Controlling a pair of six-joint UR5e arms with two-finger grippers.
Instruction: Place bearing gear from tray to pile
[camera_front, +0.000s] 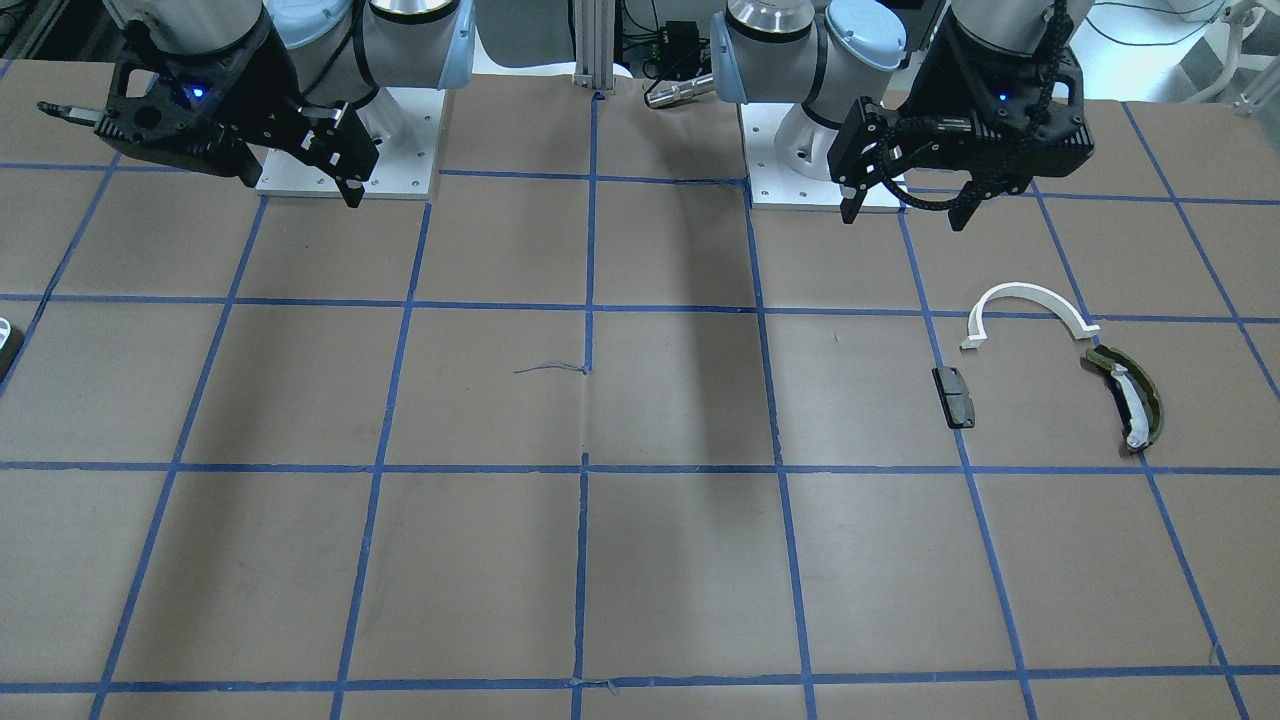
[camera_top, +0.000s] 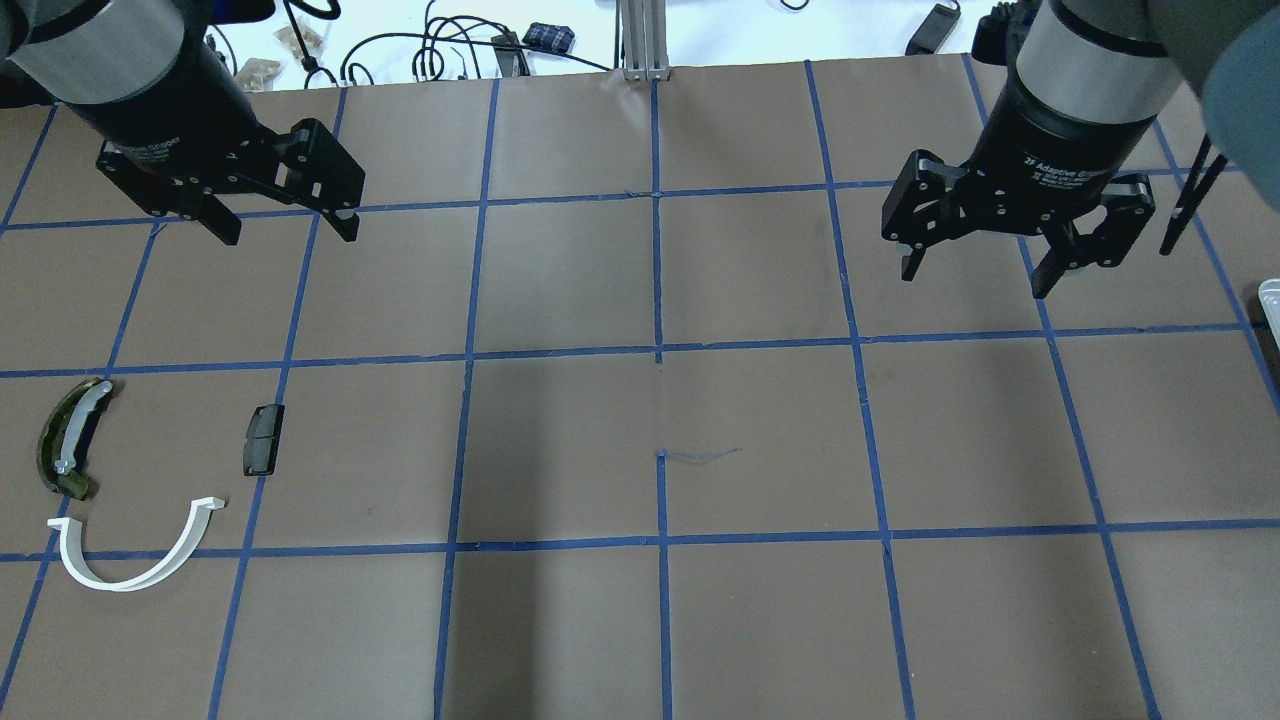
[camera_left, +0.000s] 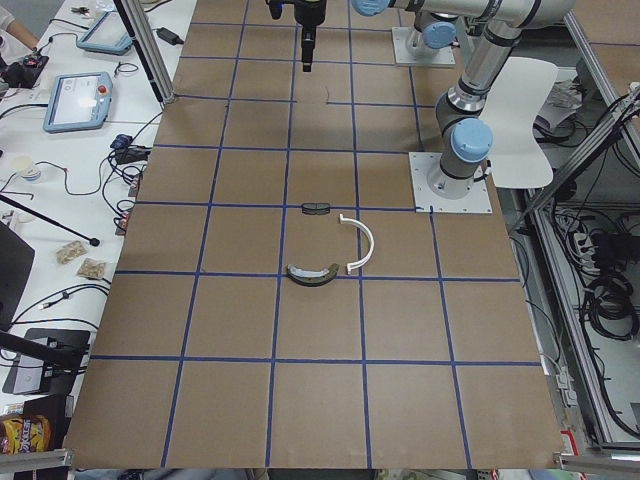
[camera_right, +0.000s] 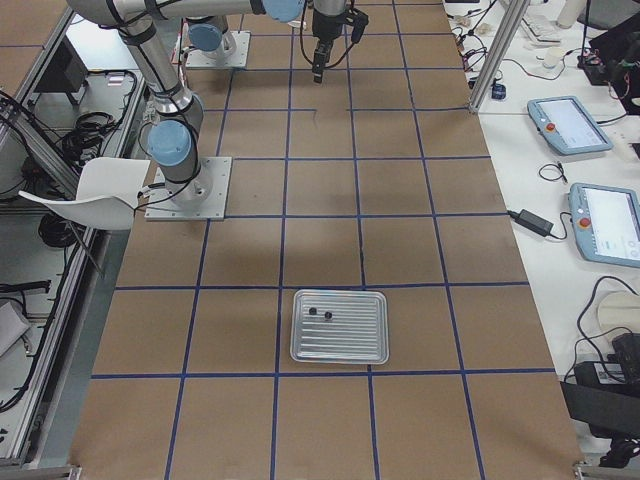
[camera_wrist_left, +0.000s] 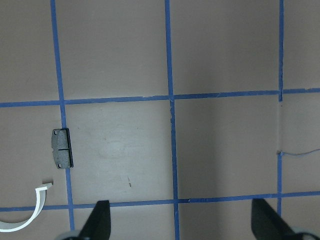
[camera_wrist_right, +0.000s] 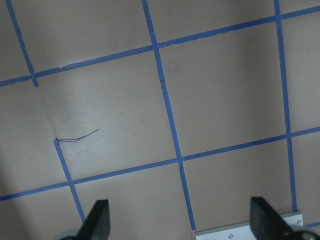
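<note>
On the brown table (camera_top: 760, 450), gridded with blue tape, both arms hover above the surface with nothing in their grasp. The left gripper (camera_top: 285, 228) has its 2 fingers spread wide and bare. The right gripper (camera_top: 975, 280) is spread just as wide and is also bare.

The pile (camera_front: 1050, 360) lies at the robot's left end of the table as 3 loose pieces. The thin white half-ring (camera_front: 1030, 290) has 1 end just beside a tip of the olive-dark curved piece (camera_front: 1130, 395), which carries a white strip. The dark grey block (camera_front: 953, 397) lies flat on a tape line, apart from both.

At the opposite end, well apart from the pile, sits a ribbed metal tray (camera_right: 350, 345). It holds 2 small dark parts (camera_right: 312, 312) near 1 edge. They are too small to tell whether either is the bearing gear.
</note>
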